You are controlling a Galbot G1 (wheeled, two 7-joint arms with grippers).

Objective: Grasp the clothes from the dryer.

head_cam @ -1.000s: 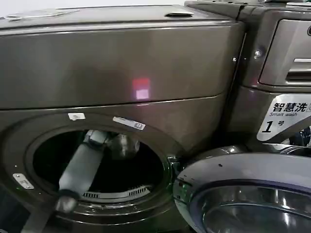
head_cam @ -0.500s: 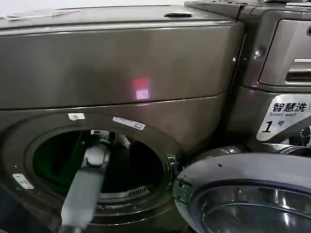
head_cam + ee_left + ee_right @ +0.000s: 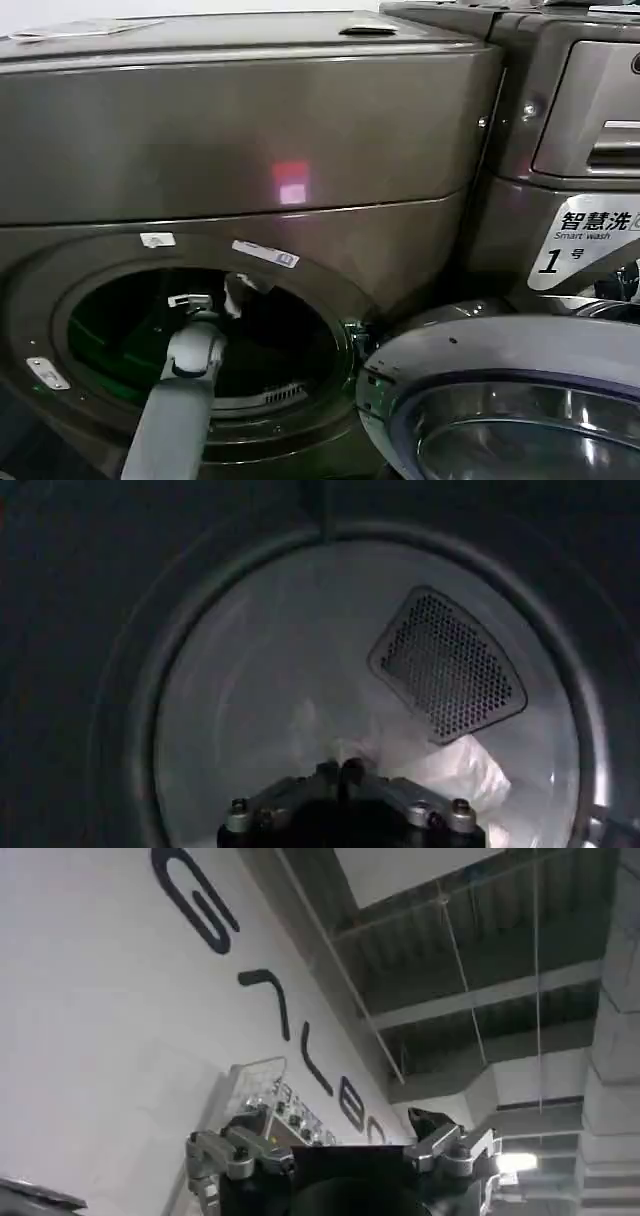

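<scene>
Item: clothes (image 3: pixel 455 770). A pale, crumpled bundle hanging from my left gripper's fingertips inside the drum, just under the perforated vent (image 3: pixel 445 665) as my left wrist view frames it. A second pale fold sits beside it, nearer the middle; I cannot tell whether it is the same garment.

Item: left gripper (image 3: pixel 345 775). Inside the drum, with the bundle ahead of it and slightly off to one side. From the wrist view I read the fingertips as nearly together, with a thin fold between them; the cloth is gripped.

Item: left arm (image 3: pixel 175 400). It passes through the dryer opening (image 3: pixel 60 330), close to the lower rim of the port.

Item: right gripper (image 3: pixel 340 1138). Parked away from the machine, aimed at a lettered wall and ceiling; jaws spread wide, empty.

Item: open door (image 3: pixel 500 400), swung out beside the port.

Risks, as I judge them:
- Advancing with the jaws this narrow would push the bundle against the back wall rather than bring it out.
- Loose cloth may yield only a thin fold that slips free on withdrawal.
- Reaching lower could rub the arm on the port rim.
</scene>
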